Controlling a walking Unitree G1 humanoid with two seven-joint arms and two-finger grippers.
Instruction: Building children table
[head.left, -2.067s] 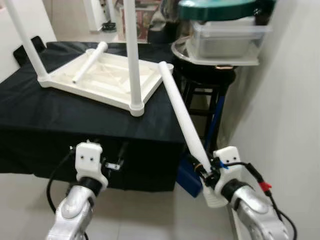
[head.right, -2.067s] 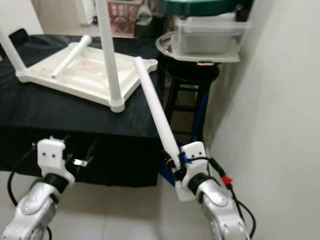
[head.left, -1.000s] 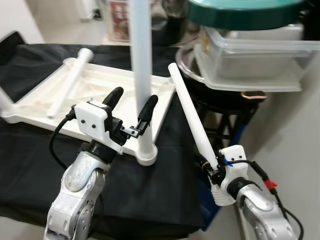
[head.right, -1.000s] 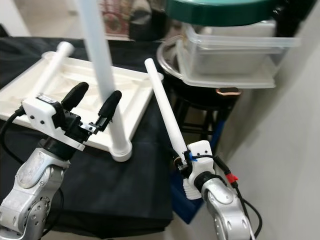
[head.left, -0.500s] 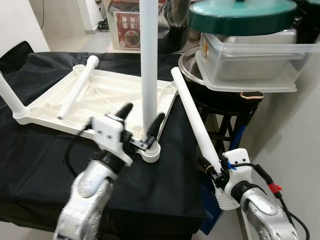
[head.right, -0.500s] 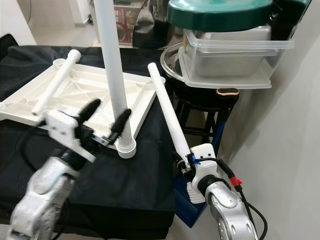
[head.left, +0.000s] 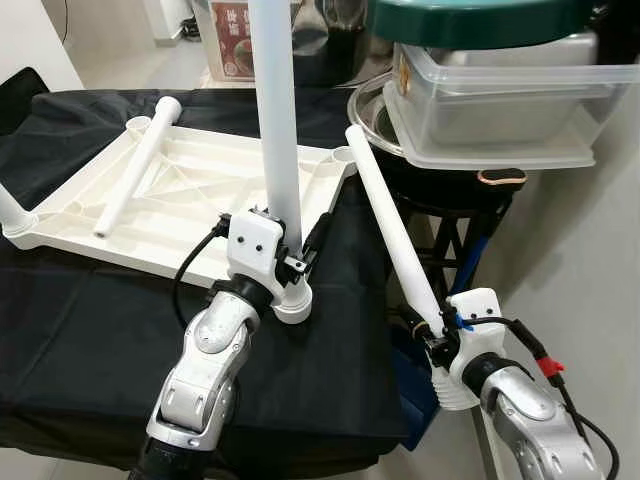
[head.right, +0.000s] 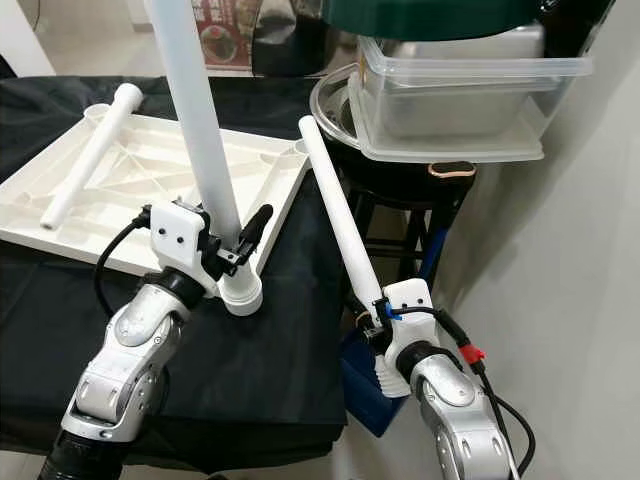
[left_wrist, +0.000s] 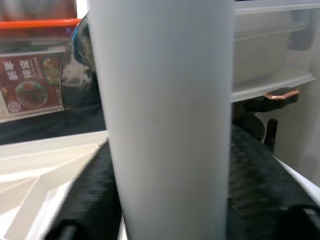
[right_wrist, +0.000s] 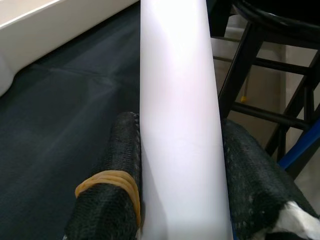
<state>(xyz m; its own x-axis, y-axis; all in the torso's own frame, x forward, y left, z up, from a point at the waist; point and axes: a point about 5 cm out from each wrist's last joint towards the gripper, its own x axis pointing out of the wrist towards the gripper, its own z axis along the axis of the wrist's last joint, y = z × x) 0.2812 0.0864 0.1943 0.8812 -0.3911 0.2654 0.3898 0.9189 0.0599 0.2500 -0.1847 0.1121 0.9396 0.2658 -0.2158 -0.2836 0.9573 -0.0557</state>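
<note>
An upside-down white table top (head.left: 200, 205) lies on a black-draped table. One white leg (head.left: 272, 120) stands upright in its near right corner socket (head.left: 290, 300). My left gripper (head.left: 292, 232) straddles this leg just above the socket, closed, with both black fingers against the leg. In the left wrist view the leg (left_wrist: 165, 115) stands between both fingers. My right gripper (head.left: 428, 335) is shut on the lower end of a loose leg (head.left: 385, 220), whose top rests by the table top's far right corner. A third leg (head.left: 135, 170) lies on the table top.
Another upright leg (head.left: 10, 210) stands at the table top's left corner. A black stool (head.left: 450, 200) at the right carries a metal tray, a clear plastic box (head.left: 500, 105) and a green lid. A pale wall (head.left: 590, 250) closes the right side. The black table's edge (head.left: 300, 440) is near.
My left arm rose from below the table edge and its fingers closed around the upright leg. The camera moved closer. My right gripper kept hold of the loose leg.
</note>
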